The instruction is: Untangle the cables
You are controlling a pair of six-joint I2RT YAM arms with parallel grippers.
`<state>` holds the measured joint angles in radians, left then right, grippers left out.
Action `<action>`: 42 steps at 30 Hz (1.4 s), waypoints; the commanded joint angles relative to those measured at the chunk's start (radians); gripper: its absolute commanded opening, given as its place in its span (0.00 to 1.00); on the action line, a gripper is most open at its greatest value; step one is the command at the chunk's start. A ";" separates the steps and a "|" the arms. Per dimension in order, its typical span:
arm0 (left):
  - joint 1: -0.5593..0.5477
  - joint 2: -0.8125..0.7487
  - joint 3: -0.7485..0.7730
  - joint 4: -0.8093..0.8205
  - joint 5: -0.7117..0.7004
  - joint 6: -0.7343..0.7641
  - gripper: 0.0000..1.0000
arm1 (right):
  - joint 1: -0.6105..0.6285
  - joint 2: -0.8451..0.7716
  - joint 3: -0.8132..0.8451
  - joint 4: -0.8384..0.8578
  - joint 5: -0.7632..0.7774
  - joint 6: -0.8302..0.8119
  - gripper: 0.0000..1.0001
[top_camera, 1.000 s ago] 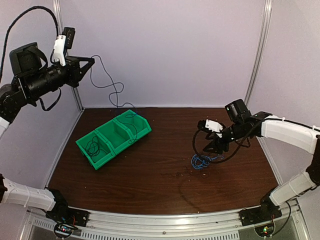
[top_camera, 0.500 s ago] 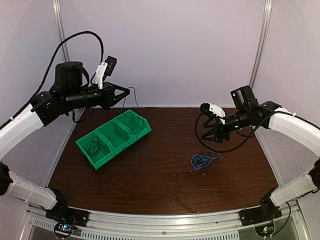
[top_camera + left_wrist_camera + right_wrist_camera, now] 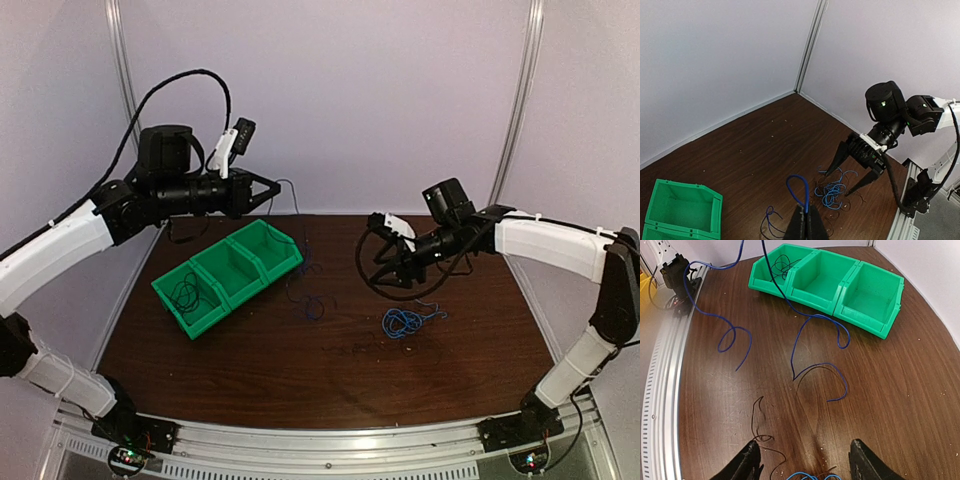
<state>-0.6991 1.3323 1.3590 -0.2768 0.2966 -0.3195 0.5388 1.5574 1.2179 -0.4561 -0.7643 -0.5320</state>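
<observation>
From above, your left gripper (image 3: 272,188) is pinched tight on a thin blue wire (image 3: 312,305) that trails down beside the green plastic three-compartment bin (image 3: 228,275). Your right gripper (image 3: 385,268) hovers spread wide and empty just above the tangled heap of blue and black wires (image 3: 403,321).

In the left wrist view, the pressed-together fingers (image 3: 801,225) clamp the wire's loop.

In the right wrist view, the fingers (image 3: 747,462) stand wide apart over the dark wooden table (image 3: 900,390).

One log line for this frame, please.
left gripper: shut on blue cable, held aloft | right gripper: open, above blue tangle | status: tangle not yet cleared
</observation>
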 commanded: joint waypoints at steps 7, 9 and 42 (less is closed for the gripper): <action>0.006 0.061 0.154 0.063 0.025 -0.070 0.00 | 0.004 0.053 0.011 -0.015 -0.028 -0.035 0.61; 0.006 0.077 0.167 0.065 0.026 -0.084 0.00 | 0.004 0.058 0.004 -0.017 -0.035 -0.028 0.61; -0.010 0.064 0.148 0.162 -0.020 -0.331 0.00 | 0.149 0.168 0.063 0.162 0.035 0.089 0.64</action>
<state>-0.7021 1.4342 1.5249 -0.1822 0.2493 -0.6205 0.6651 1.6676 1.2358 -0.3569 -0.7498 -0.4644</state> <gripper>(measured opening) 0.015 0.637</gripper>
